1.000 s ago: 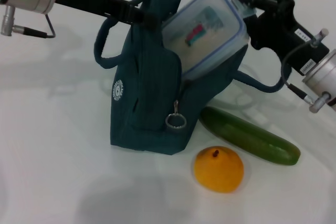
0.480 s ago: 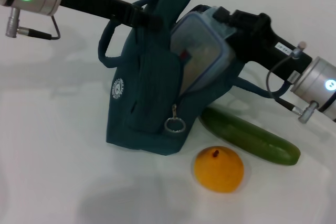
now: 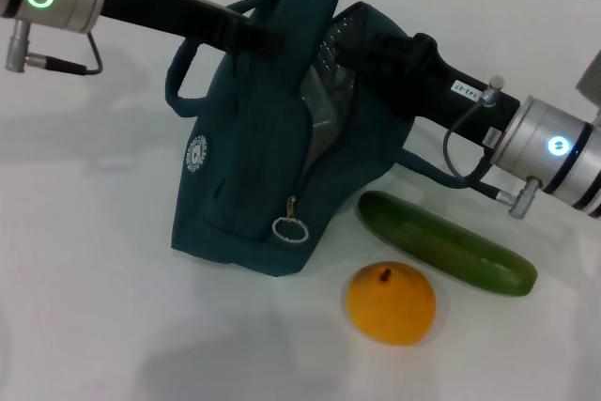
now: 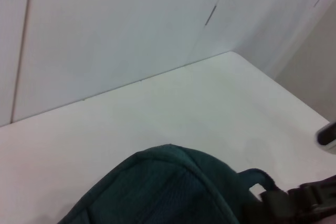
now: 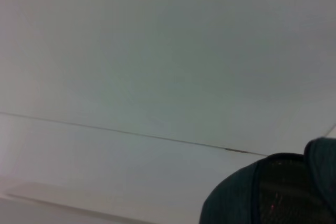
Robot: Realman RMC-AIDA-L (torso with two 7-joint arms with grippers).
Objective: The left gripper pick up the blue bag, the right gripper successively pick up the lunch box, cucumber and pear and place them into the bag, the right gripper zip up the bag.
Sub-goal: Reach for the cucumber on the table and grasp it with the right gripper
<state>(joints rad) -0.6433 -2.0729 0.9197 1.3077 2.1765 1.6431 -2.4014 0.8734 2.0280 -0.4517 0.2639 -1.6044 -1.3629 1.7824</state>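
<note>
The blue bag stands tilted on the white table, its top held up by my left gripper, which is shut on the bag's upper edge near the handle. From the right, my right gripper reaches into the bag's open mouth, and its tip is hidden inside. Only a pale sliver of the lunch box shows through the opening. The green cucumber lies on the table right of the bag. The orange-yellow pear sits in front of it. The left wrist view shows the bag's top.
A metal zip ring hangs at the low end of the bag's open zipper. One loose handle loop sticks out on the left, and another strap trails under my right arm. The white table spreads all around.
My right gripper has pushed the lunch box down from above the bag's mouth into the bag. The bag has leaned and slid a little to the left.
</note>
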